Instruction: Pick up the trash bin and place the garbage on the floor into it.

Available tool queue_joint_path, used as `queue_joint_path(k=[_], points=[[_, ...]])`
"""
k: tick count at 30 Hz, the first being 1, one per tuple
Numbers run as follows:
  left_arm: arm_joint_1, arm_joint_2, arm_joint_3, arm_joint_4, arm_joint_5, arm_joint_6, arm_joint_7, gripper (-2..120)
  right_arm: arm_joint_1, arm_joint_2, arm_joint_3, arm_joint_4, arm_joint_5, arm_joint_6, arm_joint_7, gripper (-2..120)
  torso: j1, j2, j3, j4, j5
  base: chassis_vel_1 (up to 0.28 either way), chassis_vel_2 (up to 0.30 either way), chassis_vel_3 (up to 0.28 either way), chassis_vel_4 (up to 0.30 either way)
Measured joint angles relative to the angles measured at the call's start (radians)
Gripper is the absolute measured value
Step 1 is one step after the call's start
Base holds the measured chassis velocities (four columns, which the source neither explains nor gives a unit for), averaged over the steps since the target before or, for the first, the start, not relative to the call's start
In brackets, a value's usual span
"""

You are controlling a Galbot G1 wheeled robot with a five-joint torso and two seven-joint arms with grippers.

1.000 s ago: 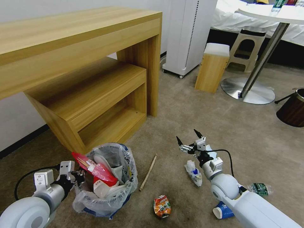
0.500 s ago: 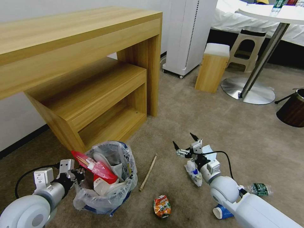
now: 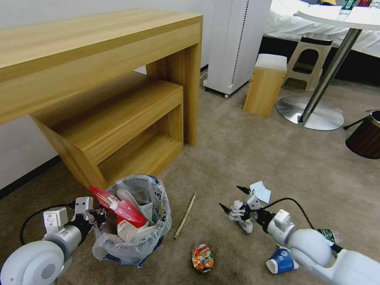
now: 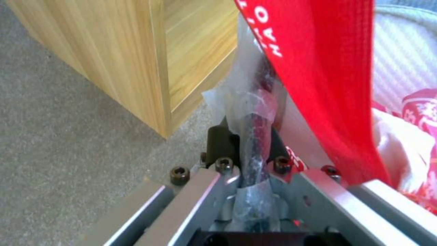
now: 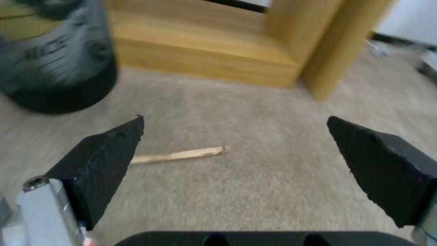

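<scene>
Left gripper [image 3: 96,217] clamped on rim of trash bin [image 3: 132,241], pinching the clear liner bag; left wrist view confirms fingers [image 4: 218,143] closed on bag plastic and dark rim edge. Bin at lower left of head view, just in front of the lower shelf corner of the wooden desk [image 3: 99,79]; contact with carpet not discernible. Already stuffed: red wrapper [image 3: 126,213], white paper cups, a slipper sole poking above the rim.

Right gripper [image 3: 233,200] spread wide, well above the carpet [image 3: 237,150], a crumpled white item on the floor behind it in the head view. No contact with that item. Right wrist view: both black fingers [image 5: 104,160] well apart, nothing between them, bare carpet below.

Loose garbage on floor:
- Wooden stick [image 3: 185,215] between bin and right gripper, lying diagonal, apart from both. Also in right wrist view [image 5: 177,155] beyond the fingertips.
- Crushed orange can [image 3: 202,257] near the bottom edge, right of the bin.
- Pale blue paper [image 3: 260,191] just beyond the right gripper.
- Blue paper cup [image 3: 282,261] on its side, beside the right forearm.
- Clear bottle with green label [image 3: 330,236] partly hidden behind the right arm.

Surroundings: desk leg and shelf close behind the bin; white appliance [image 3: 235,43], wood-sided stool [image 3: 265,84], plastic step stool [image 3: 306,63], round table base [image 3: 309,113] further back. Brown wood-grain bin [image 3: 366,136] at far right edge, well apart.
</scene>
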Motion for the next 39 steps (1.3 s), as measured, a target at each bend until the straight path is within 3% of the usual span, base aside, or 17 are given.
queue_joint_path(k=[5,11,17,27,39], points=[[0.002,-0.016,0.003,0.000,0.007,-0.001,0.002,0,0.001,-0.052,-0.005,-0.013,-0.030,0.043,-0.048,100,0.000,0.000,0.000,-0.0001,-0.0001,0.000,0.000,0.000,0.000],[0.005,-0.022,0.004,0.001,0.012,-0.002,0.002,0,0.005,-0.065,-0.004,-0.044,-0.042,0.094,-0.106,97,0.000,0.000,0.000,0.0000,-0.0002,0.000,0.000,0.000,0.000],[0.005,-0.024,0.004,0.004,0.013,-0.003,0.001,0,0.012,-0.063,-0.008,-0.130,-0.041,0.202,-0.230,96,0.000,0.000,0.000,-0.0001,0.0000,0.000,0.000,0.000,0.000],[-0.001,-0.033,0.016,0.019,0.021,-0.011,0.001,0,-0.002,-0.059,-0.021,-0.240,-0.025,0.252,-0.265,93,0.000,0.000,0.000,0.0000,-0.0002,0.000,0.000,0.000,0.000],[-0.016,-0.032,0.039,0.046,0.023,-0.014,0.005,0,-0.028,0.035,-0.044,-0.400,0.067,0.263,-0.304,90,0.000,0.000,0.000,0.0000,-0.0002,0.000,0.000,0.000,0.000]])
